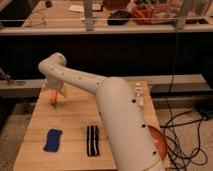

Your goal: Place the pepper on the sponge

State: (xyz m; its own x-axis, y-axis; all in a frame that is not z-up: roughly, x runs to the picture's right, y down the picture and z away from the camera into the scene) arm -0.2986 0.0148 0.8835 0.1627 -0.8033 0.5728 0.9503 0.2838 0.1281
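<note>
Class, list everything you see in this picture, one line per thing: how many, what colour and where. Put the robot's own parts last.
table: one, light wood, middle of the view
sponge: one, blue, flat on the table's near left
striped piece: one, black and white, on the table just right of the sponge
pepper: one, orange, far left of the table, at the gripper
plate: one, orange-red, table's near right, partly hidden by the arm
small upright thing: one, white, far right of the table, too unclear to name
cables: several, black, on the floor at the right
arm: one, white, reaching from near right to far left
gripper: one, white, open, over the pepper
</note>
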